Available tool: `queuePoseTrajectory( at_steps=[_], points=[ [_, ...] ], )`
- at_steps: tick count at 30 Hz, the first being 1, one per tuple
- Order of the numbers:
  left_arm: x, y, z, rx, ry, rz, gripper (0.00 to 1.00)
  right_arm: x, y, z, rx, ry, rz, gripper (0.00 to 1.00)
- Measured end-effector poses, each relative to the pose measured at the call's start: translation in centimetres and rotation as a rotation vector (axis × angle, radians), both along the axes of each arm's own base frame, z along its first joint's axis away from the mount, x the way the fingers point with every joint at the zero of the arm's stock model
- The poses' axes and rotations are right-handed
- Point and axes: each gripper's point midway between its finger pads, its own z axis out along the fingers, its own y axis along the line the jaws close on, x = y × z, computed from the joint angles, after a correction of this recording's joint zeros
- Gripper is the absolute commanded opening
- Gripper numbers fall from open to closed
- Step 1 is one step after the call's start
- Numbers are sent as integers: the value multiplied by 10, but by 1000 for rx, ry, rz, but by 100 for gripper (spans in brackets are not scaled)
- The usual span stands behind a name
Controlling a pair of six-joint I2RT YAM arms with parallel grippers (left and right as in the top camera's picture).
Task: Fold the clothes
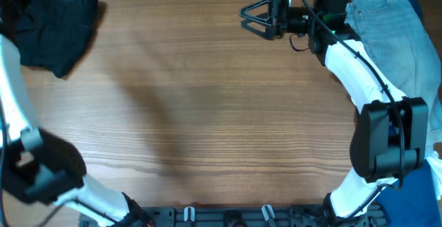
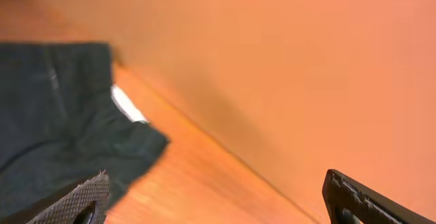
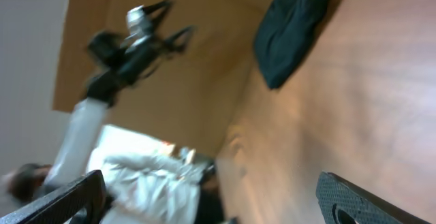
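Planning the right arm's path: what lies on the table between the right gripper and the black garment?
Nothing: in the overhead view, only bare wooden table runs between the right gripper and the black garment.

— What lay on the wooden table [image 1: 207, 103]?
— Your black garment [image 1: 48, 27] lay bunched just ahead of your left gripper [image 2: 218, 207], with a white label [image 2: 128, 105] at its far edge.
— And by the other arm?
— Light blue jeans [image 1: 387, 20] lay behind your right gripper [image 1: 246, 17]. In front of it you had only bare wood.
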Motion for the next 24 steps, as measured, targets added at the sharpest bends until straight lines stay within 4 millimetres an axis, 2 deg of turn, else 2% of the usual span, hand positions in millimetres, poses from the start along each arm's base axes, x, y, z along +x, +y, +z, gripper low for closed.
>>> queuePoseTrajectory(
  at_steps=[2, 4, 7, 11, 16, 20, 22, 24],
  points=[
    [-20, -14, 46, 23, -77, -18, 100, 11, -4, -3, -32, -70, -56, 100],
    [-44, -29, 86, 51, -144, -32, 100, 31, -12, -9, -94, -160, -163, 100],
    [-64, -40, 114, 71, -189, -41, 100, 65, -32, -19, -217, -264, -360, 100],
    [-73, -52, 114, 41, -173, -77, 100, 107, -74, -28, -441, -407, -648, 100],
    [-81, -70, 123, 16, -194, -150, 100, 138, -130, -19, -811, -704, -880, 100],
    [-92, -82, 139, 21, -232, -191, 100, 149, -173, 14, -1128, -967, -1036, 100],
    [-96, -88, 143, 16, -243, -216, 100, 150, -183, 24, -1208, -1022, -1068, 100],
    [-97, -94, 145, 7, -250, -248, 100, 148, -183, 29, -1226, -1030, -1085, 100]
  ],
)
